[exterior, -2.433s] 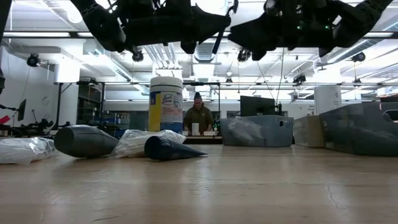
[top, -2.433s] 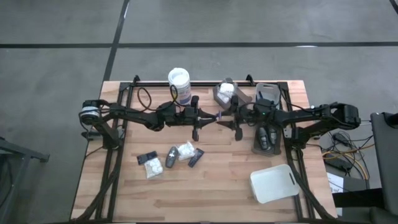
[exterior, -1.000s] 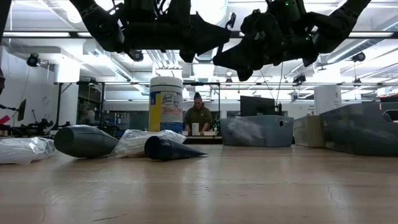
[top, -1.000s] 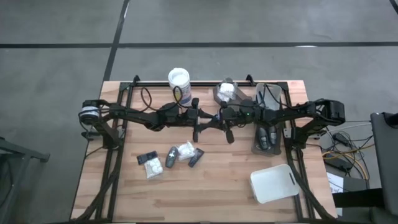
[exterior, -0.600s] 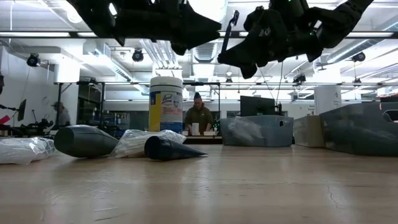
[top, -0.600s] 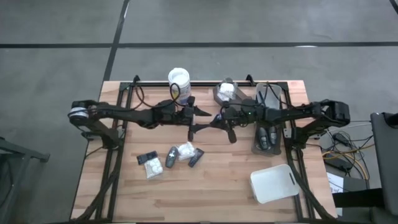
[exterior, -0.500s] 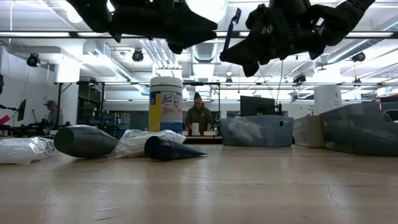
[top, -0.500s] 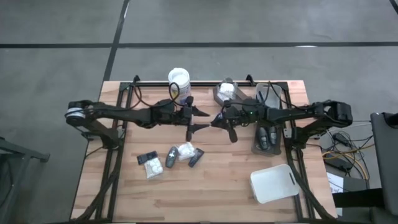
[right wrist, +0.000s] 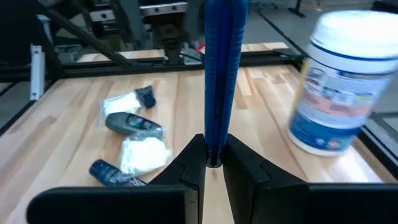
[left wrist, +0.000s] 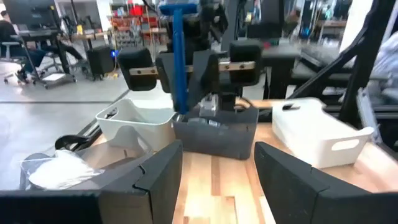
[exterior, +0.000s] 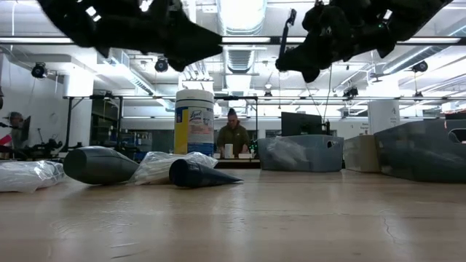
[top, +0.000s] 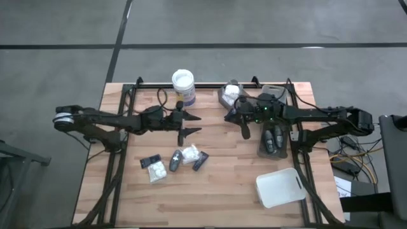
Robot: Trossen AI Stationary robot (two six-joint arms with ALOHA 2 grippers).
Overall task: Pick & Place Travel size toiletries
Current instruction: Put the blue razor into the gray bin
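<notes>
My right gripper (top: 230, 117) hovers above the table's far middle, shut on a thin blue stick (right wrist: 219, 74) that stands upright. The left wrist view (left wrist: 180, 62) shows the stick too. My left gripper (top: 193, 124) is open and empty, above the table left of the right gripper. Several toiletries lie flat on the table nearer the front: white packets (top: 189, 152), a dark grey bottle (top: 175, 159) and a dark tube (top: 200, 161). In the low view, both grippers hang well above the table. My right gripper pinches the blue stick's lower end (right wrist: 216, 140) between its two fingers. The fingers lie about level and point toward the table's left. The stick (exterior: 286, 29) stands upright above the fingers, lifted clear of the table.
A white-lidded jar (top: 183, 86) stands at the far edge. A grey tray (top: 222, 98) holding a white packet stands right of it. A grey tray (top: 262, 151) with dark bottles lies under the right arm, and a white tray (top: 280, 186) lies near right. People are in the room behind.
My left gripper has drawn back toward the table's left edge, away from the right gripper. My right gripper has moved a little toward the table's right and far edge. The blue stick has passed from my left gripper to it.
</notes>
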